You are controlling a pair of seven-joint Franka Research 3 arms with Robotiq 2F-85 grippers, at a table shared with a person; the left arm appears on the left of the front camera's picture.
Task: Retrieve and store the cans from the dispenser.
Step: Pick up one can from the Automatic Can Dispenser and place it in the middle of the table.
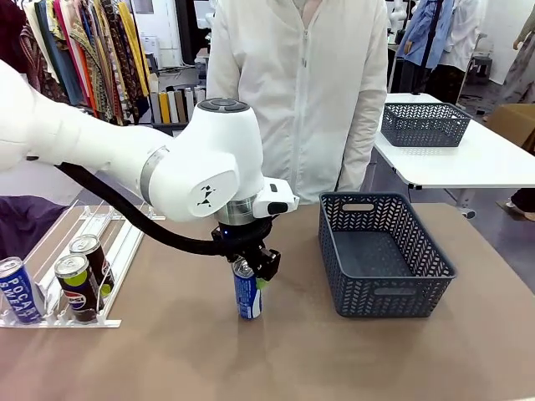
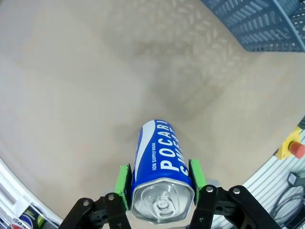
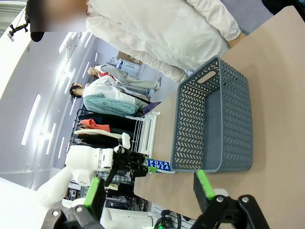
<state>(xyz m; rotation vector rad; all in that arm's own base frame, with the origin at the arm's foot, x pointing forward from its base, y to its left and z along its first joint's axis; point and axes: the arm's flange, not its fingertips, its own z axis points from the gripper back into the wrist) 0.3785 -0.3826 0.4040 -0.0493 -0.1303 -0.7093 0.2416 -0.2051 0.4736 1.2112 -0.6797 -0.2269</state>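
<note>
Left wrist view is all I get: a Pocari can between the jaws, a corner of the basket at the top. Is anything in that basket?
Observer: No cans in it. The front view shows the grey basket with a bare floor.
Operator: How many cans wait in the dispenser?
Observer: Three, besides the held Pocari can. At the low end of the dispenser are a second Pocari can, a nearer Pepsi can and a farther Pepsi can.

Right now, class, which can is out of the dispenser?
The Pocari Sweat can gripped by the left claw mid-table; the other three cans sit in the lanes of the dispenser.
</note>
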